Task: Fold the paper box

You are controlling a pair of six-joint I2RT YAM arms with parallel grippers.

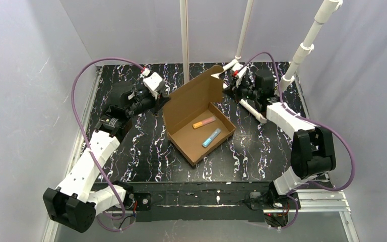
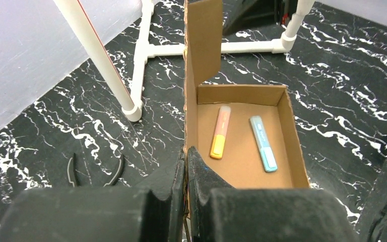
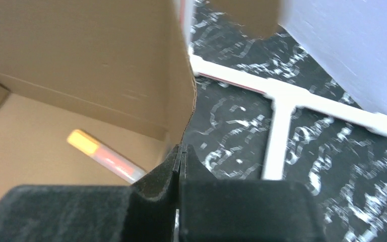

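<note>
Right wrist view: the whole frame is soft. Paper box (image 3: 80,60) cut off at top and left edges. A flap (image 3: 247,15) at the top edge shows only its lower corner. Orange marker (image 3: 106,154) is a blur, its near end hidden behind the right gripper (image 3: 180,151). How far the card edge runs between the pinched fingers cannot be told.

Left wrist view: raised lid (image 2: 204,40) cut off at top. Box's near end hidden behind the left gripper (image 2: 186,156). Two dark curved loops (image 2: 71,172) on the tabletop (image 2: 332,75), lower ends hidden by the gripper body; identity unclear.

Top view: both sets of fingertips too small to make out. Print on the orange marker and the blue marker (image 1: 211,137) too small to read. White poles (image 1: 184,35) run out at the top edge.
</note>
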